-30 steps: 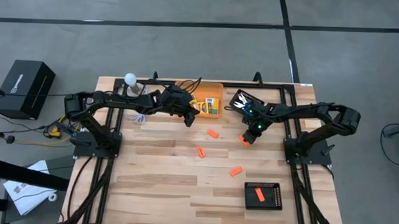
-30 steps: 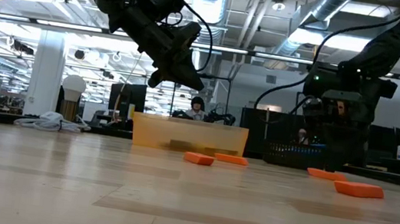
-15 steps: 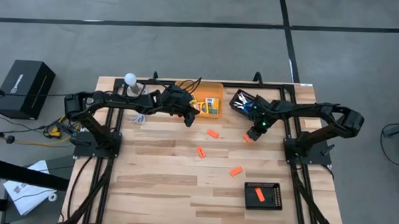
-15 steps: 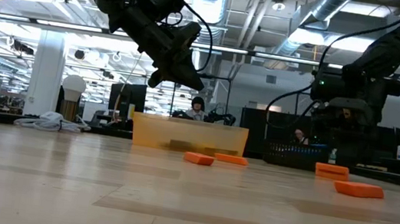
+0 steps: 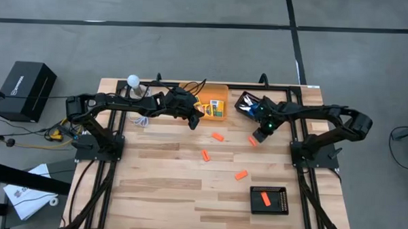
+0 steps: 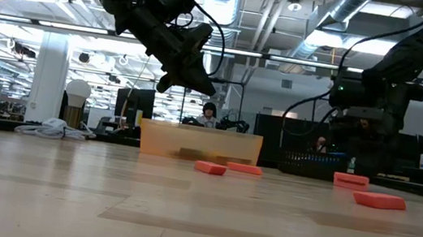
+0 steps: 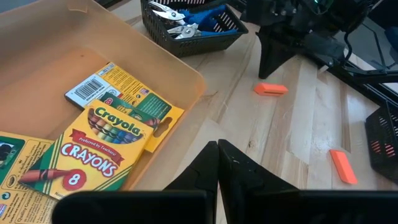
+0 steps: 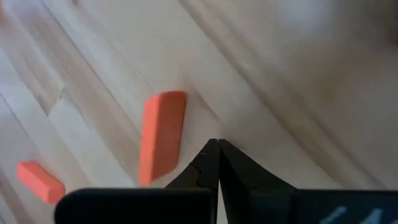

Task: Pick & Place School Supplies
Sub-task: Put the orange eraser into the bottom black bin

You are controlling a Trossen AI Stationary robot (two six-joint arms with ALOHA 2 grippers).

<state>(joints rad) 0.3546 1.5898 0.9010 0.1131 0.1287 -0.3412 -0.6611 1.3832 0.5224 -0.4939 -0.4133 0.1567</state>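
The left gripper [image 5: 193,122] hangs above the counter [image 5: 160,188] beside the near edge of the translucent orange bin [image 5: 220,95], its fingers [image 7: 208,165] pressed together and holding nothing. In the bin lie flat yellow-and-green Crayola crayon boxes [image 7: 102,146], several overlapping on its floor.

The right gripper [image 5: 259,137] hovers just over the counter in front of the black ribbed tray [image 5: 247,102] at the back, which holds blue-handled scissors [image 7: 196,18]. Its fingers [image 8: 211,165] are also together and empty. An orange stubby piece [image 8: 161,137] lies flat on the wood just beside the fingertips, apart from them; in the high view it shows at the gripper's edge [image 5: 253,141].

Three more orange pieces lie loose on the counter: one near the bin [image 5: 217,137], one toward the middle [image 5: 205,155], one nearer the front [image 5: 240,175]. A second black ribbed tray [image 5: 269,199] sits at the front right with an orange piece [image 5: 263,197] in it. A person shows far behind the bin in the low view [image 6: 209,112].
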